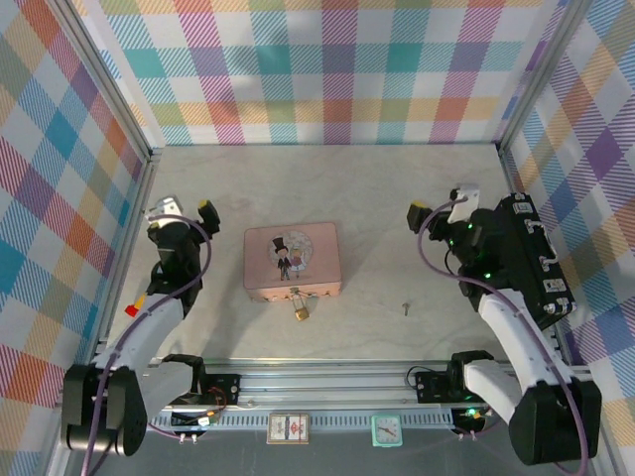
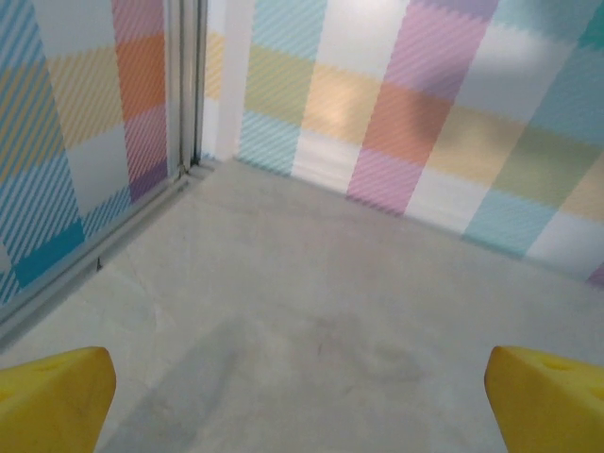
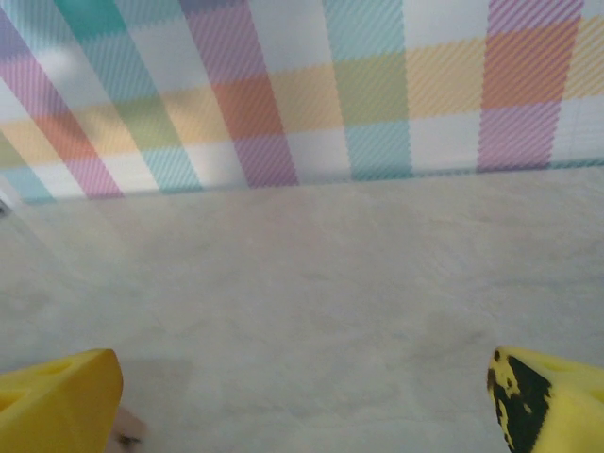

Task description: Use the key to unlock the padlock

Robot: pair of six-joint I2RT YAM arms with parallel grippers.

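A tiny brass padlock (image 1: 300, 312) hangs from the front clasp of the pink tin box (image 1: 292, 260) in the middle of the table. The small dark key (image 1: 405, 307) lies on the bare table to the right of the box. My left gripper (image 1: 185, 209) is off to the left of the box, open, with nothing between its yellow fingertips (image 2: 57, 396). My right gripper (image 1: 442, 208) is at the right, farther back than the key, also open and empty, its yellow fingertips (image 3: 61, 401) wide apart over bare table.
Plaid walls close in the table on the left, back and right. A metal rail (image 1: 327, 377) runs along the near edge by the arm bases. A pink corner (image 3: 125, 429) shows at the bottom left of the right wrist view.
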